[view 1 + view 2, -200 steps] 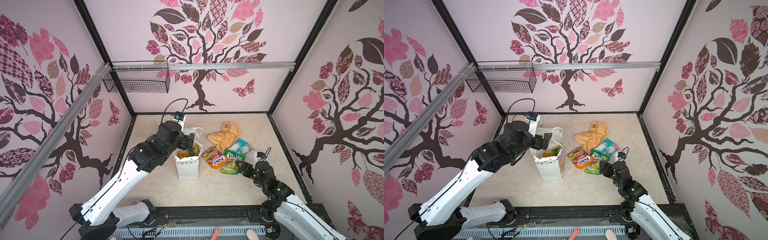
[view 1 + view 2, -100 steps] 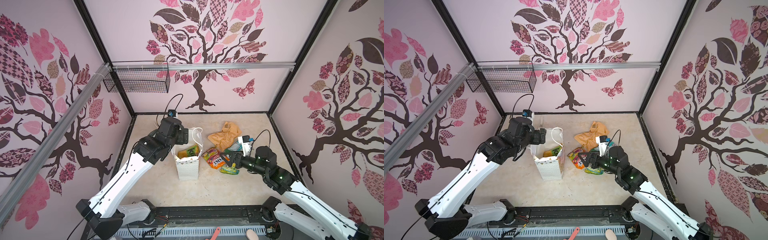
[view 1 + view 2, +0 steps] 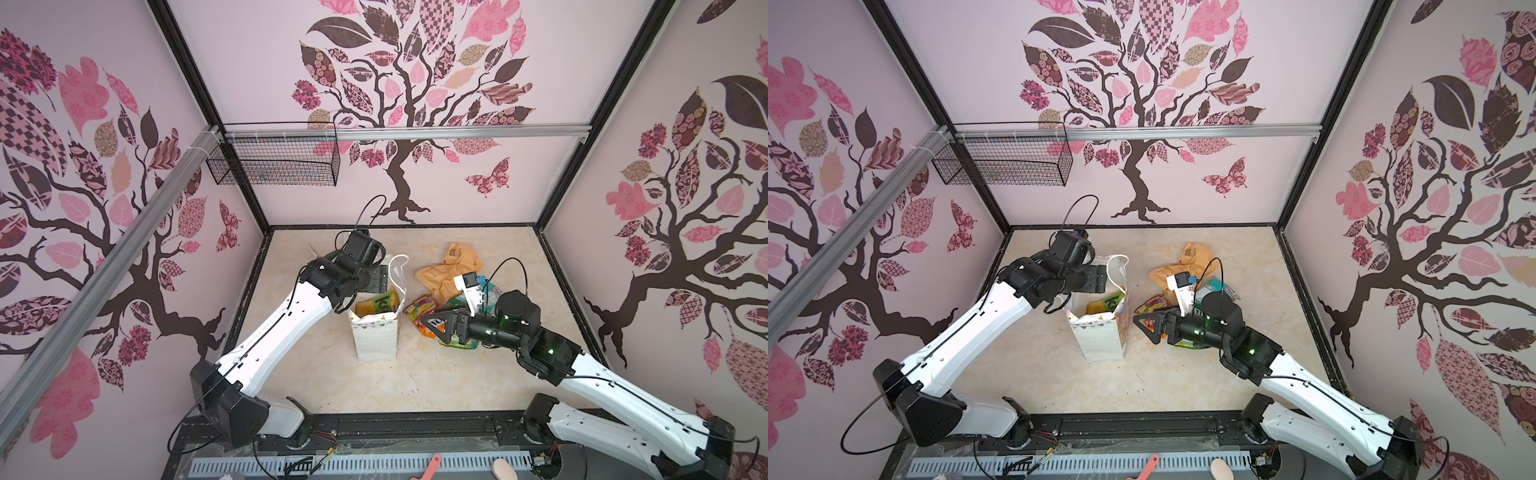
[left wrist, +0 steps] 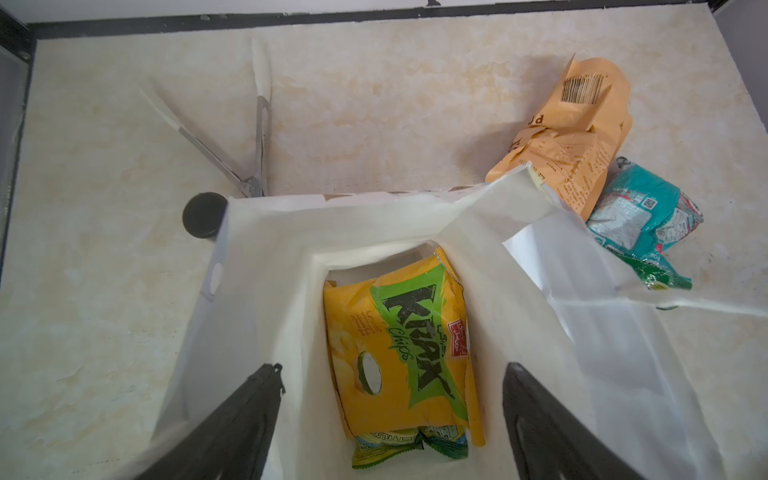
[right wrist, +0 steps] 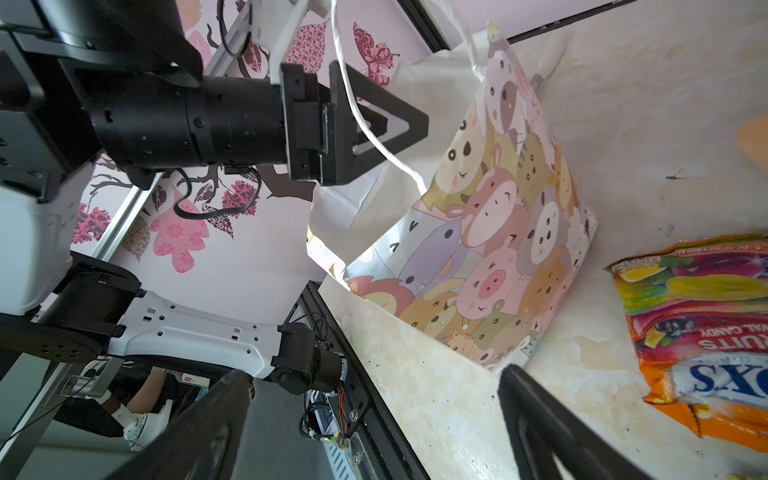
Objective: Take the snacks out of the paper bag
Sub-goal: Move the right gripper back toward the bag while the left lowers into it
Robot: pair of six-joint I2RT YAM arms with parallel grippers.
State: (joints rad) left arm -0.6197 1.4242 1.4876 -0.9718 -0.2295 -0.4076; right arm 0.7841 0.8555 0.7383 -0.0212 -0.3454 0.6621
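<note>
The bag (image 3: 376,332) stands upright in the middle of the bench (image 3: 415,386), mouth gaping, and there's plenty in it. The left wrist view looks straight down the throat: a yellow chips packet (image 4: 399,353) stands on edge at the bottom, with a lime packet (image 4: 390,451) tucked under it.

The left tool (image 4: 392,368) hangs right over that opening with its jaws spread wide and nothing between them. In the right wrist view one white cord handle (image 5: 365,120) loops across the front of its finger; whether they touch, I can't tell.

The right tool (image 3: 432,326) sits high on the other side, turned sideways, just beside the bag's cartoon-animal face. It's gaping wide too, and it's empty.

Out on the bench, right of the bag, lies the pile. The orange Fox's packet (image 5: 702,332) lies flat, nearest the bag. The big tan packet (image 3: 449,270) is crumpled further back. The teal packet (image 4: 640,212) lies against it, with a green packet (image 4: 656,276) at its edge.

Behind the bag, a dark-lidded jar (image 4: 203,214) sits just beside one corner. Metal tongs (image 4: 249,137) lie splayed open on the bench next to it.
</note>
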